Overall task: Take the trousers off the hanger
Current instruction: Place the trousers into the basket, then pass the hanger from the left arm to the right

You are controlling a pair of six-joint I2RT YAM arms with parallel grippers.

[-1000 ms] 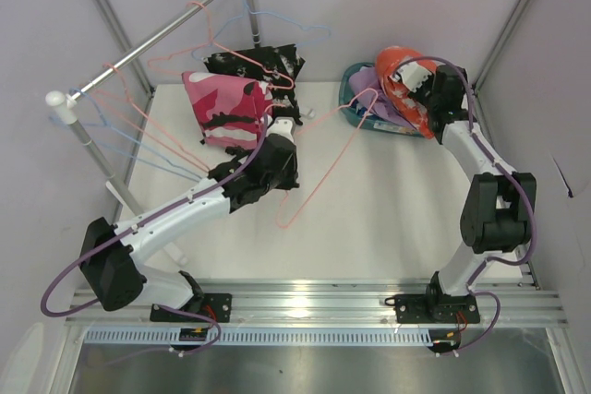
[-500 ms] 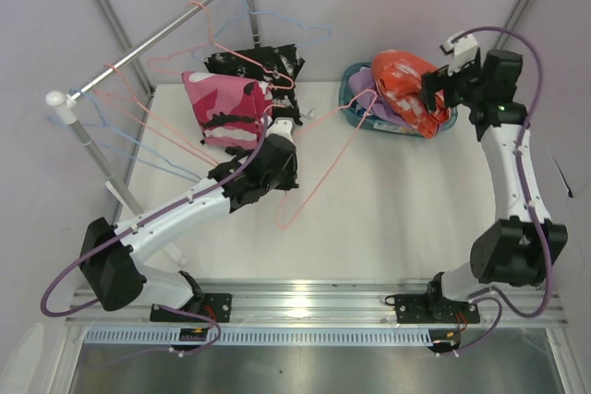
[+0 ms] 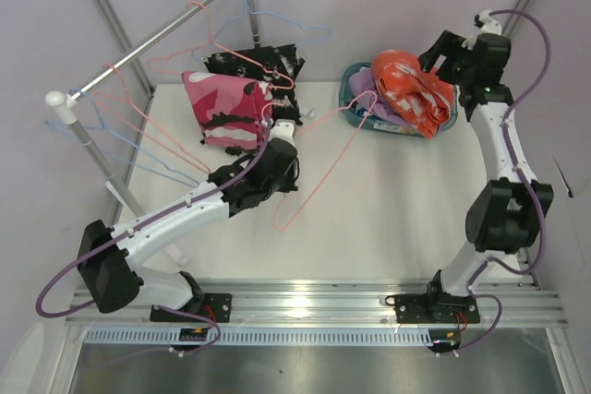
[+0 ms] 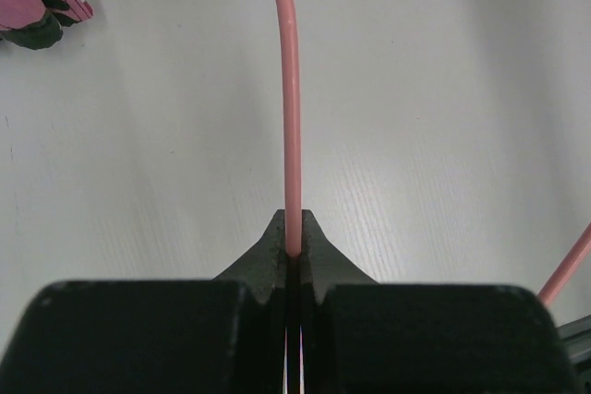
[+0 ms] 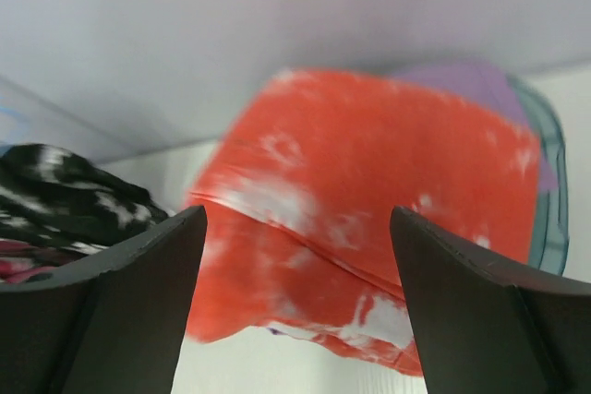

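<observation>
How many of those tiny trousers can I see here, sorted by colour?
pink-magenta patterned trousers: 1
black speckled trousers: 1
orange trousers: 1
lavender trousers: 1
Total: 4 in view; the basket may hide more underneath.

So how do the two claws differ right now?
The left gripper is shut on the pink wire hanger; the right gripper is open and holds nothing. The left sits low over the table; the right hangs by the orange trousers in the teal basket. Both are black.
</observation>
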